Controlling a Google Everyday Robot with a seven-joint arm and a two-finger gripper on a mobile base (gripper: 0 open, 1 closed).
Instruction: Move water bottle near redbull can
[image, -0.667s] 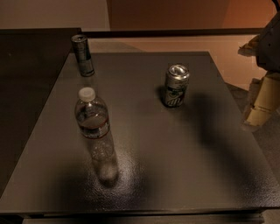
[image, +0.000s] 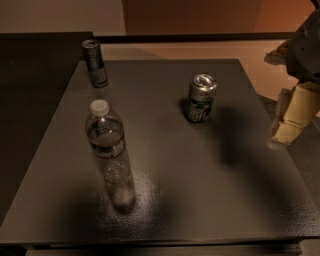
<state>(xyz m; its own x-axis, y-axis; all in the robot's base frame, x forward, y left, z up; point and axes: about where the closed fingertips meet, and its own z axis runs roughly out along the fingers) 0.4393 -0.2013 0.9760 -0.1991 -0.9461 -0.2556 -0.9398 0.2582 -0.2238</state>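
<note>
Only the gripper (image: 286, 129) has moved since the earlier frame: it has crept a little inward at the right edge of the table (image: 210, 200), and it now hangs just off that edge, beside the silver can with the green label (image: 202, 98) but well apart from it. Nothing on the tabletop has shifted. The water bottle (image: 106, 142) stands upright at left of centre, where it was, and the redbull can (image: 95, 62) stands upright behind it near the far left corner, with a clear gap of bare table between the two. The gripper is open; it is nowhere near the bottle and is not grasping it. I read this as the very start of the approach, with no part of the move done yet. To reach the bottle I would have to bring the arm across most of the table, passing the silver can on the way, so I would keep well clear of that can to avoid knocking it.
</note>
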